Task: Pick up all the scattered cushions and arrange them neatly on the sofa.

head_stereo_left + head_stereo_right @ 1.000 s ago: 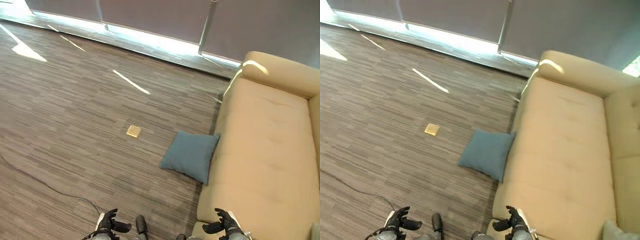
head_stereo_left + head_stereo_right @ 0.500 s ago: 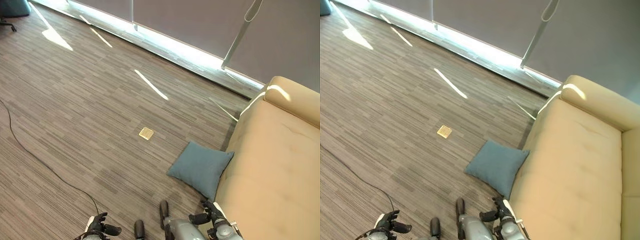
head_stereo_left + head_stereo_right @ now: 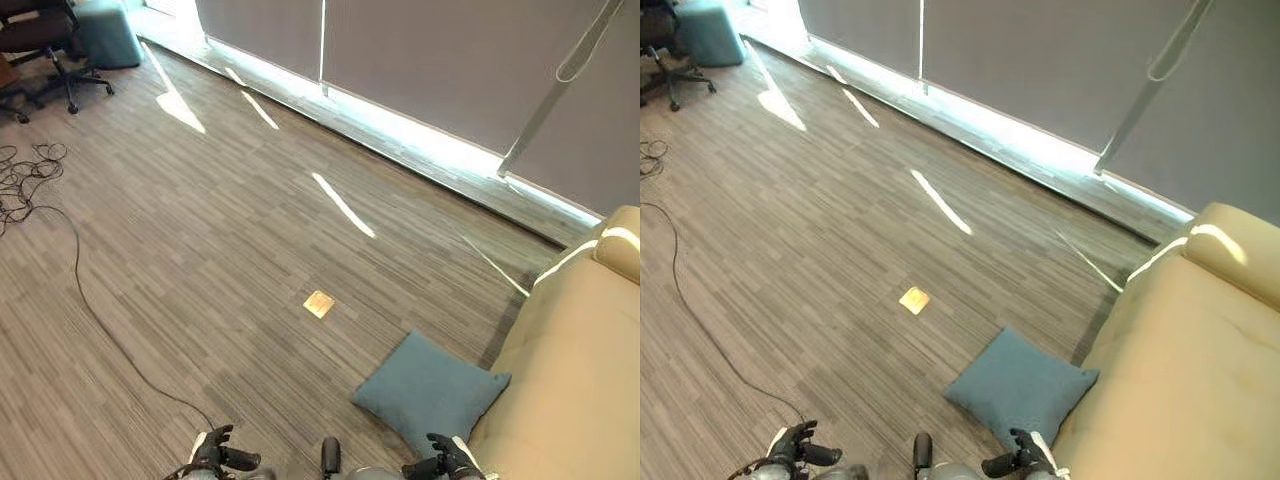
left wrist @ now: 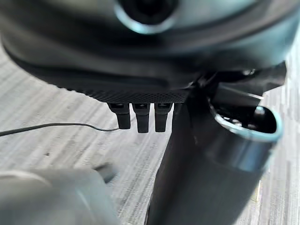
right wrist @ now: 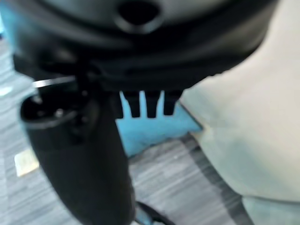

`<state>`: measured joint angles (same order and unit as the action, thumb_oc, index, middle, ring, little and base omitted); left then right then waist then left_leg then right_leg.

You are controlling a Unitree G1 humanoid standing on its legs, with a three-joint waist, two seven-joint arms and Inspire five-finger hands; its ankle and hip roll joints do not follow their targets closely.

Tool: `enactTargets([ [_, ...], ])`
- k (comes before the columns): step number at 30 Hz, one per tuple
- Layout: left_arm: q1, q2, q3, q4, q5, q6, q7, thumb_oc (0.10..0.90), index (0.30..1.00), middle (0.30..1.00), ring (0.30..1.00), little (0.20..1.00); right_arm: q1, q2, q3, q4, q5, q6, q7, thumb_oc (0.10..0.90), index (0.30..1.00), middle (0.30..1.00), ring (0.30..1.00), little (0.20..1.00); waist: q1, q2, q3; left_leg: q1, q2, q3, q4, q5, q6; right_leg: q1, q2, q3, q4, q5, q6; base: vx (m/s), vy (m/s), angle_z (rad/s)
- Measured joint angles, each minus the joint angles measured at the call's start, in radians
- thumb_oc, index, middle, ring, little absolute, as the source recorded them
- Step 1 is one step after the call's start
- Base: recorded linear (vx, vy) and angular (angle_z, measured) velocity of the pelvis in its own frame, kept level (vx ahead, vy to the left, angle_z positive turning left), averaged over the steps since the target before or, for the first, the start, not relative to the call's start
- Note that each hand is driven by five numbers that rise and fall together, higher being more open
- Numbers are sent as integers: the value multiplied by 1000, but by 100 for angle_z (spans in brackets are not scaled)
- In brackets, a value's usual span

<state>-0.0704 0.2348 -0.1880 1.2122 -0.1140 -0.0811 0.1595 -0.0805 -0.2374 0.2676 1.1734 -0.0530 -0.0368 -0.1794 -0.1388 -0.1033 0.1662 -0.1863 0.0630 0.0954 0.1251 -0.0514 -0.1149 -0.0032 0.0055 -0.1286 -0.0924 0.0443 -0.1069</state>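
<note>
Wood floor [image 3: 200,250]: blue cushion [image 3: 430,392] touching beige sofa [image 3: 575,370].

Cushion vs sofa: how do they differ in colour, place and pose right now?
Colour: the cushion is blue-grey, the sofa is beige.
Place: the cushion lies on the wood-look floor, not on the sofa; one corner touches or nearly touches the sofa's front edge.
Pose: the cushion sits skewed, a corner toward the sofa, while the sofa's front edge runs straight along the right of the head views.
Shared: both look soft and padded.

No readable text or numbers anywhere.
</note>
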Motion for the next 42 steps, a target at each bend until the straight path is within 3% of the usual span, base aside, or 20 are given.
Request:
enactTargets([
  [3,-13,-1,3,2,-1,0,0,800,900,900,900,900,-4,-12,-2,3,0,-1,0,800,900,900,900,900,20,23,27,-17,29,-32,-142,101,-25,34,18,20,-3,-25,27,350,196,-31],
  [6,4,-11,3,1,-2,0,0,800,900,900,900,900,17,-25,-19,37,-1,0,0,800,900,900,900,900,31,68,25,11,38,-26,-171,125,6,97,24,53,2,-55,61,255,216,-44],
  [7,21,-17,3,-4,-1,-1,0,800,900,900,900,900,32,-31,-19,38,-1,-1,0,800,900,900,900,900,32,87,12,16,36,-30,-158,142,25,101,28,63,8,-70,78,270,229,-53],
  [9,35,-10,1,-1,0,2,1,800,900,900,900,900,52,-15,-20,38,-2,1,3,800,900,900,900,900,39,72,2,76,0,3,-189,221,102,104,-13,108,81,-125,129,225,209,-60],
  [12,24,9,0,4,16,3,3,800,900,900,900,900,70,19,-19,31,0,2,6,800,900,900,900,900,23,55,-4,128,-40,17,-214,210,131,-25,-69,110,368,-242,209,154,198,-19],
  [14,23,17,0,4,18,2,3,800,900,900,900,900,73,26,-17,32,-1,2,7,800,900,900,900,900,17,47,-9,132,-51,8,-214,209,132,-43,-77,112,388,-251,217,174,178,-6],
  [15,7,40,-10,-9,19,7,3,800,900,900,900,900,39,23,22,27,-4,3,5,800,900,900,900,900,18,38,4,169,-63,55,-214,161,164,-189,-107,97,672,-226,230,161,72,-41],
  [18,9,48,-7,-8,18,8,3,800,900,900,900,900,16,22,19,17,-7,1,3,800,900,900,900,900,23,35,3,212,-75,88,-215,111,188,-238,-142,36,661,-230,233,299,62,-48],
  [21,25,44,-5,11,16,12,3,800,900,900,900,900,5,21,12,18,-10,2,4,800,900,900,900,900,20,30,1,240,-78,124,-218,62,175,-277,-144,-60,496,-222,229,285,17,-66],
  [25,42,21,2,43,16,22,-8,800,900,900,900,900,40,27,7,2,-19,21,10,800,900,900,900,900,-5,12,2,308,-96,180,-220,4,152,-332,-127,-259,194,-79,233,365,-7,-33],
  [27,58,5,2,31,19,19,-15,800,900,900,900,900,78,26,6,1,-24,22,16,800,900,900,900,900,-12,11,-15,345,-95,171,-220,-32,148,-320,-111,-242,211,-14,169,265,-28,5],
  [30,53,-16,-44,29,20,20,-18,800,900,900,900,900,123,25,-24,39,-19,21,24,800,900,900,900,900,-35,72,-37,402,-18,115,-145,-65,97,-231,-31,-226,204,28,71,394,-99,46],
  [32,49,-35,-50,23,41,18,-25,800,900,900,900,900,117,-2,-55,31,-9,19,22,800,900,900,900,900,-54,87,-61,373,17,113,52,-56,4,-112,0,-227,109,7,52,339,-187,7],
  [34,46,-34,-42,-8,41,19,-27,800,900,900,900,900,98,-6,-76,27,-3,16,22,800,900,900,900,900,-63,47,-69,209,26,95,449,29,-118,-39,-7,-196,49,26,11,243,-98,-47],
  [35,52,-35,-43,-35,38,14,-25,800,900,900,900,900,56,-17,-66,38,-2,9,17,800,900,900,900,900,-25,41,-68,65,31,53,689,50,-124,-34,-7,-136,46,34,-4,214,-8,-122],
  [36,33,-31,-38,-39,38,17,-31,800,900,900,900,900,40,-27,-46,13,-1,-7,17,800,900,900,900,900,-51,32,-63,-29,32,11,673,3,-109,15,3,-86,19,10,-7,382,31,-171],
  [38,8,-27,-45,-41,38,0,-32,800,900,900,900,900,35,-21,-34,29,0,2,18,800,900,900,900,900,-44,7,-53,-82,60,33,369,0,-11,85,22,1,0,-19,-1,400,92,-121],
  [40,23,-29,-48,-32,39,-2,-33,800,900,900,900,900,37,-27,-4,41,0,4,21,800,900,900,900,900,-31,1,-57,-47,30,-42,-38,51,4,114,33,93,0,-46,33,273,65,-102],
  [41,23,-29,-48,-32,39,-2,-33,800,900,900,900,900,37,-27,-4,41,0,4,21,800,900,900,900,900,-31,1,-57,-46,30,-43,-44,52,4,114,33,94,0,-46,33,226,54,-142],
  [42,8,-32,-41,-14,36,-1,-37,800,900,900,900,900,28,-35,-1,59,-1,6,16,800,900,900,900,900,-21,14,-36,-51,-42,-196,-221,100,7,145,38,172,1,-59,52,253,90,-155],
])
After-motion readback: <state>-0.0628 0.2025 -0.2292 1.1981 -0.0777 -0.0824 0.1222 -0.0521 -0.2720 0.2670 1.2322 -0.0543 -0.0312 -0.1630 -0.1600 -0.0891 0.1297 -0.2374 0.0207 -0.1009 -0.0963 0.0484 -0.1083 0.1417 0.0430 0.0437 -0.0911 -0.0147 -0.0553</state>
